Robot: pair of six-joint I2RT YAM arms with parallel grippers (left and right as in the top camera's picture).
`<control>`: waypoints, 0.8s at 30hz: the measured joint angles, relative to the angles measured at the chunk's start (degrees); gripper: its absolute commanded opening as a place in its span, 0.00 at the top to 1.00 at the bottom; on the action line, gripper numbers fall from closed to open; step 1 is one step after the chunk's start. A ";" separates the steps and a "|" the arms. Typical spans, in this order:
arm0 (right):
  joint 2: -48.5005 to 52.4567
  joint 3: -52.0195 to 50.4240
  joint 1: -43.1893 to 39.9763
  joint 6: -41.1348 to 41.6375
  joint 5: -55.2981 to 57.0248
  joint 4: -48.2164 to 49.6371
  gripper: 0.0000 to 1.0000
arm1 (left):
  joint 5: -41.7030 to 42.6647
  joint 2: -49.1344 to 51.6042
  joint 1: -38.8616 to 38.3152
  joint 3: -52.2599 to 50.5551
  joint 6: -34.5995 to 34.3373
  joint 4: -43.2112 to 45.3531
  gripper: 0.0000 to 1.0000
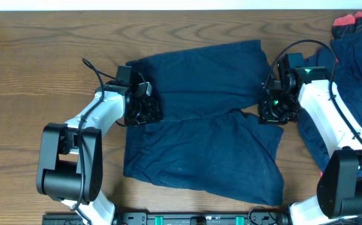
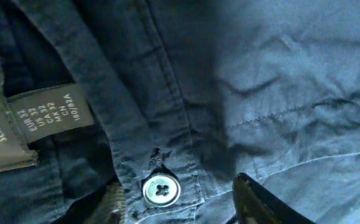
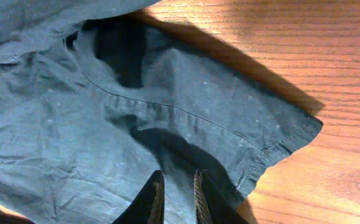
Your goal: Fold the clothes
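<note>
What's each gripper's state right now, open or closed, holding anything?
Left gripper: jaws open, spread over the shorts at the waistband button.
Right gripper: jaws slightly open above the shorts, holding nothing.

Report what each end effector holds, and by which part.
The right end effector grips nothing, hovering over the navy shorts near a leg hem's corner. The left end effector is open, straddling the waistband button; it grips nothing.
</note>
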 measured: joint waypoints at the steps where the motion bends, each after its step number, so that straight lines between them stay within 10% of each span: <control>1: 0.00 0.00 0.00 0.00 0.00 0.00 0.84 | 0.17 0.00 0.02 0.00 0.04 0.02 0.54; 7: 0.00 0.00 0.00 0.00 0.00 -0.13 0.84 | 0.79 0.00 0.00 0.00 0.83 0.00 0.81; 24: 0.00 0.00 0.00 0.00 0.00 -0.61 0.84 | 0.90 0.09 0.00 0.00 1.16 0.09 0.72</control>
